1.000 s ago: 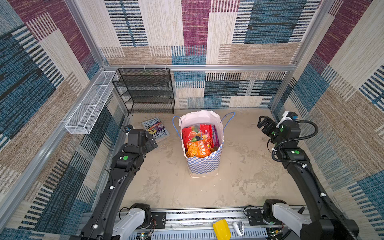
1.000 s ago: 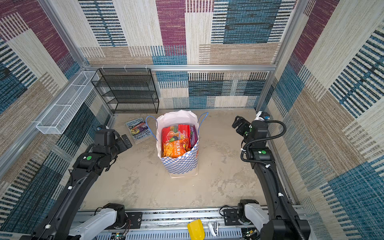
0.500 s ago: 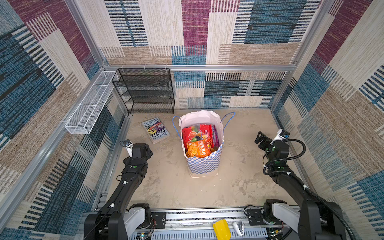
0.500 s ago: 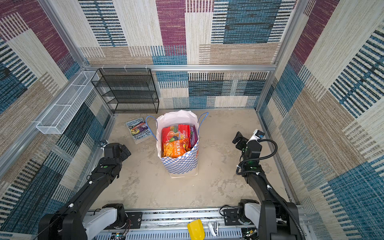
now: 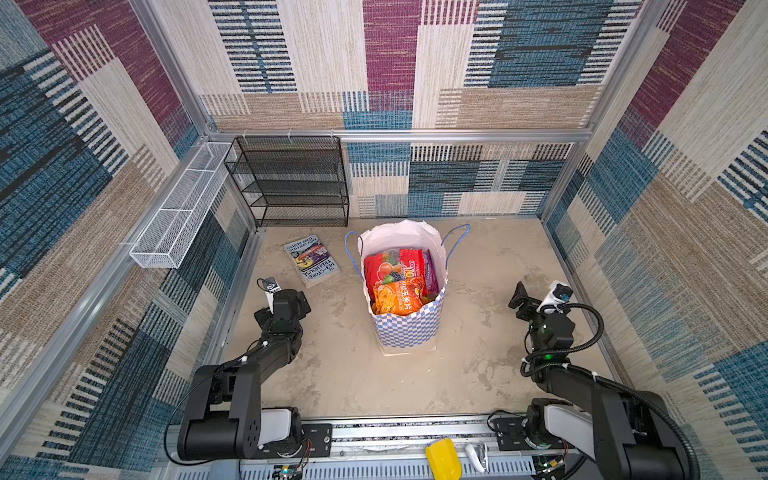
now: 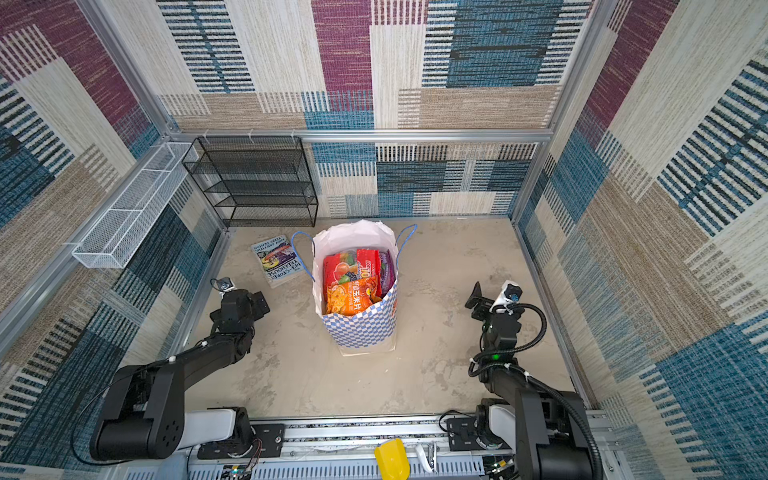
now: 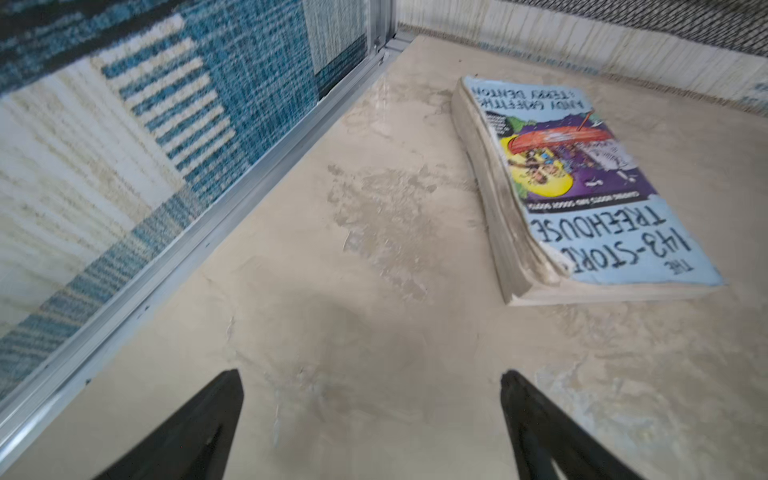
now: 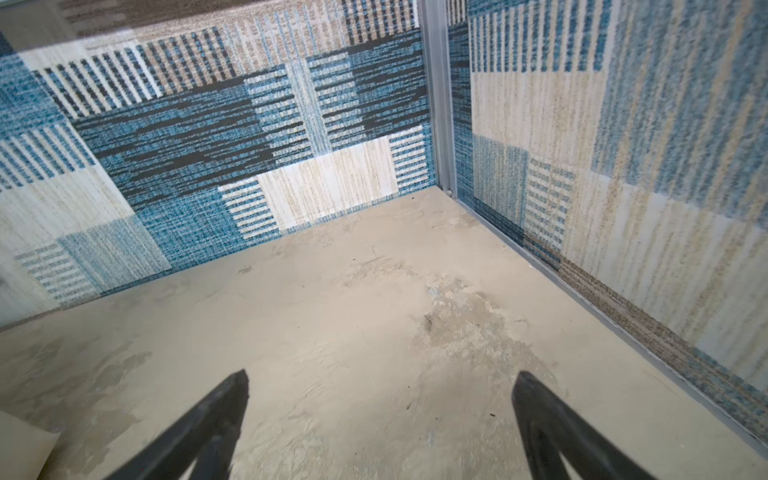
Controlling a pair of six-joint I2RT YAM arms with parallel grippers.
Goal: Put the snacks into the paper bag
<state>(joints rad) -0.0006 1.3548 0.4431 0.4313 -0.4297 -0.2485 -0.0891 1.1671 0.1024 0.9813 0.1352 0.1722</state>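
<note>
The paper bag [image 5: 409,330] [image 6: 362,330] stands upright at the centre of both top views, on the beige tabletop [image 5: 478,374], mouth open, with its blue cord handles sticking out to either side. The snacks are inside it: a red packet [image 5: 390,268] [image 6: 349,266] with printed fruit towards the back, an orange packet [image 5: 399,297] [image 6: 353,297] in front of it, and a purple packet [image 5: 432,274] [image 6: 387,270] squeezed against the bag's right wall. No packet lies out on the tabletop in either top view.

The left gripper [image 5: 289,299] sits low at the left of the frame, well apart from the bag. The left wrist view shows its jaws spread wide around bare tabletop [image 7: 372,376], holding nothing. A book [image 5: 312,259] [image 7: 582,187] with a pale blue cartoon cover (its title reads upside down from the wrist camera) lies flat just beyond it, not touched.

The right gripper [image 5: 521,297] is at the right of the frame, likewise clear of the bag. Its jaws too are wide apart and empty in the right wrist view [image 8: 380,378], pointing towards a corner of the patterned walls.

In the upper left of the frame a black mesh shelf [image 5: 291,183] stands against the back wall, and a white wire basket [image 5: 178,208] hangs on the left wall.
</note>
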